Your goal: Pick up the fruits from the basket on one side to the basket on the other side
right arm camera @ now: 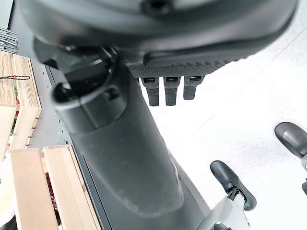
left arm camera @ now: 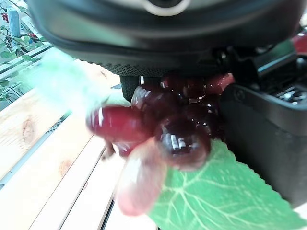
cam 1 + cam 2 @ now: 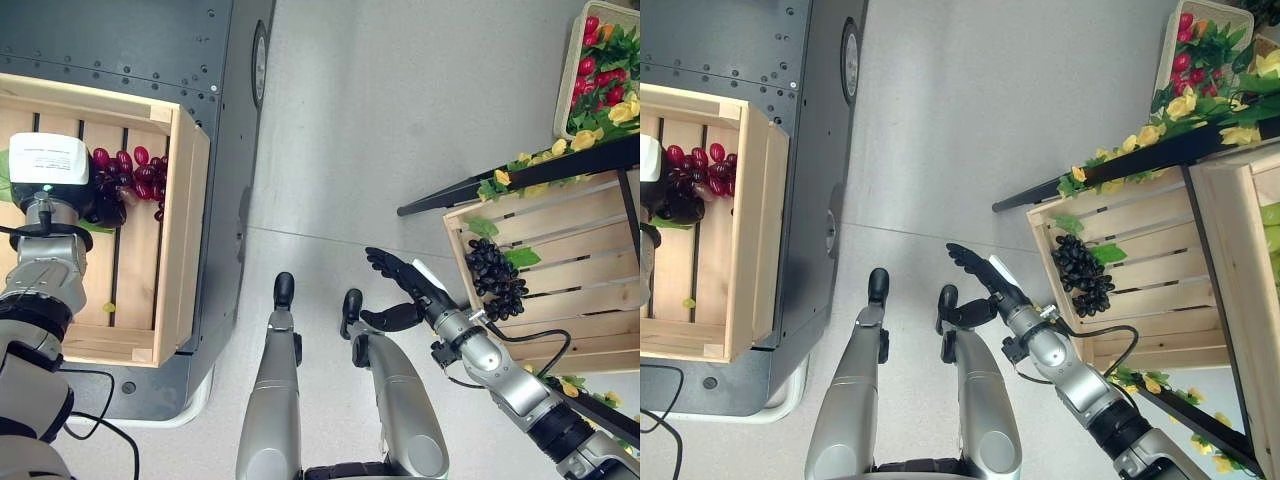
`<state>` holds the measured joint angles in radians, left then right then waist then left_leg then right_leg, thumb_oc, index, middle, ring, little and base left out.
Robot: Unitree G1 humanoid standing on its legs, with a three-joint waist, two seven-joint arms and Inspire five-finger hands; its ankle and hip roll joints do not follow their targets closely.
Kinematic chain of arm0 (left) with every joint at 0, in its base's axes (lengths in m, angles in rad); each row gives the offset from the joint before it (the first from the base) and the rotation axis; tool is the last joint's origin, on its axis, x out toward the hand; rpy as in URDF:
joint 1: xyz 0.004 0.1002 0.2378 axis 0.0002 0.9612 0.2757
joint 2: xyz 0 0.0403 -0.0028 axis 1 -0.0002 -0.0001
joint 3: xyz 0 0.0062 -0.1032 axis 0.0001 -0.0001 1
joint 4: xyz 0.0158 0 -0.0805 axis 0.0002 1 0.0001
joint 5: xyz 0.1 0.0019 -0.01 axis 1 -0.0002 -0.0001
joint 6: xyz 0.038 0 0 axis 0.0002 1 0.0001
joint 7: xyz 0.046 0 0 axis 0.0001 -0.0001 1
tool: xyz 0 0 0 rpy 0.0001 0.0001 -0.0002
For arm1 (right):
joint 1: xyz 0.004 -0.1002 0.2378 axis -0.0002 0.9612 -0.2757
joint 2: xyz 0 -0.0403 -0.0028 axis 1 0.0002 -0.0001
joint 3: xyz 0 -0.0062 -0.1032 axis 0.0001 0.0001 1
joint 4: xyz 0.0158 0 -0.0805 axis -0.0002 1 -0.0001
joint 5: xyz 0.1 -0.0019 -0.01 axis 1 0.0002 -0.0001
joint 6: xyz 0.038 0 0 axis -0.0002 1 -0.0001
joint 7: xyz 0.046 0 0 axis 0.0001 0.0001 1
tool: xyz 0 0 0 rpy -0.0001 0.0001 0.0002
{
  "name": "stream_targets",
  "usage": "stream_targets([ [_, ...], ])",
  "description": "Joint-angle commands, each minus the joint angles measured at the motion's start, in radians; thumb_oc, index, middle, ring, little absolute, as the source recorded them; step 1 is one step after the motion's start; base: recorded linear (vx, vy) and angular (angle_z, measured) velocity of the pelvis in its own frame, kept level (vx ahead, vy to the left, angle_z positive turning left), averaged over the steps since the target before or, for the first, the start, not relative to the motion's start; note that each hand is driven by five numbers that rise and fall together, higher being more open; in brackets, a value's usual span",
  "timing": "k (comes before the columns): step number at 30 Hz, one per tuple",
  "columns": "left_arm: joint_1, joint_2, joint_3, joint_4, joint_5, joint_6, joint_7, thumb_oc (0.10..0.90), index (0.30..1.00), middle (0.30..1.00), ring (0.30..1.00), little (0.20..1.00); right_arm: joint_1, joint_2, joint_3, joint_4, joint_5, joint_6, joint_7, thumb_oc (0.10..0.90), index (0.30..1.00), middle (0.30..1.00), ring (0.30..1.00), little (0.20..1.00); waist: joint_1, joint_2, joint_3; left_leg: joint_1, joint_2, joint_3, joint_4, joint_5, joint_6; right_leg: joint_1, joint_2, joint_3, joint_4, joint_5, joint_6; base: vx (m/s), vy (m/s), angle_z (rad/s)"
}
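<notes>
dark red grapes (image 3: 135,175), black grapes (image 3: 495,278) (pale wooden crates (image 3: 185,200)).

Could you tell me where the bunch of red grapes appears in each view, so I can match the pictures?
Left eye view: red grapes in the wooden crate at left, under the left hand.
Right eye view: far left edge, same crate.
Left wrist view: centre, close up.
Right wrist view: cannot tell.
Shared landmark: the crate's slats.

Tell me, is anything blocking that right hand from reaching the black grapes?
Nothing visible is. The right hand hangs open over the floor just outside the right crate, and the black grapes lie uncovered inside it near the crate's low near wall, which is all it must clear.
</notes>
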<state>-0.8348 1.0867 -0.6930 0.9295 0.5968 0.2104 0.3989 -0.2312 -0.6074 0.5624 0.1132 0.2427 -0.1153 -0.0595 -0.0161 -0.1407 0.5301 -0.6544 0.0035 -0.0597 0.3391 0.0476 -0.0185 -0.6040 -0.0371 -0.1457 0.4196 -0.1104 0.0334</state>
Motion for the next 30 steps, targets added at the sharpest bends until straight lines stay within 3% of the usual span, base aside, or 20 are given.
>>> stream_targets([
  [1, -0.048, 0.0, 0.091, 0.0, 0.04, 0.033, 0.11, 0.4, 0.3, 0.3, 0.3, 0.3, 0.014, -0.012, -0.018, -0.094, 0.004, -0.115, -0.042, 0.8, 0.9, 0.9, 0.9, 0.9, -0.009, 0.034, -0.01, 0.091, -0.06, 0.105, -0.051, -0.087, 0.056, 0.053, 0.057, 0.021, -0.053, 0.037, 0.023, 0.0, 0.0, 0.0],
  [10, 0.009, 0.035, 0.147, -0.046, 0.113, -0.016, 0.142, 0.4, 0.3, 0.3, 0.3, 0.3, 0.042, -0.017, -0.044, -0.127, -0.007, -0.124, -0.028, 0.8, 0.9, 0.9, 0.9, 0.9, 0.005, 0.054, -0.01, 0.202, -0.069, 0.096, -0.094, -0.089, 0.058, 0.159, 0.047, 0.019, -0.087, 0.028, 0.028, -0.01, -0.033, -0.01],
  [19, 0.152, 0.119, 0.212, -0.161, 0.212, -0.063, 0.102, 0.4, 0.3, 0.3, 0.3, 0.3, 0.075, -0.036, -0.074, -0.141, -0.011, -0.134, -0.008, 0.8, 0.9, 0.9, 0.9, 0.9, 0.024, 0.086, -0.01, 0.403, -0.077, 0.07, -0.18, -0.085, 0.043, 0.366, 0.028, 0.004, -0.183, 0.02, 0.03, 0.02, -0.048, 0.01],
  [23, 0.215, 0.152, 0.213, -0.26, 0.246, -0.05, 0.02, 0.4, 0.3, 0.3, 0.3, 0.3, 0.075, -0.039, -0.073, -0.134, -0.009, -0.139, -0.002, 0.8, 0.9, 0.9, 0.9, 0.9, 0.036, 0.112, -0.057, 0.47, -0.087, 0.047, -0.215, -0.086, 0.039, 0.44, 0.022, -0.003, -0.227, 0.017, 0.032, 0.07, -0.045, 0.03],
  [30, 0.283, 0.209, 0.215, -0.374, 0.336, -0.124, -0.1, 0.4, 0.3, 0.3, 0.3, 0.3, 0.071, -0.009, -0.037, -0.129, 0.064, -0.159, 0.016, 0.8, 0.9, 0.9, 0.9, 0.9, 0.057, 0.154, -0.175, 0.567, -0.086, 0.011, -0.306, -0.054, 0.022, 0.548, 0.005, -0.013, -0.327, 0.048, 0.046, 0.09, -0.077, 0.07],
])
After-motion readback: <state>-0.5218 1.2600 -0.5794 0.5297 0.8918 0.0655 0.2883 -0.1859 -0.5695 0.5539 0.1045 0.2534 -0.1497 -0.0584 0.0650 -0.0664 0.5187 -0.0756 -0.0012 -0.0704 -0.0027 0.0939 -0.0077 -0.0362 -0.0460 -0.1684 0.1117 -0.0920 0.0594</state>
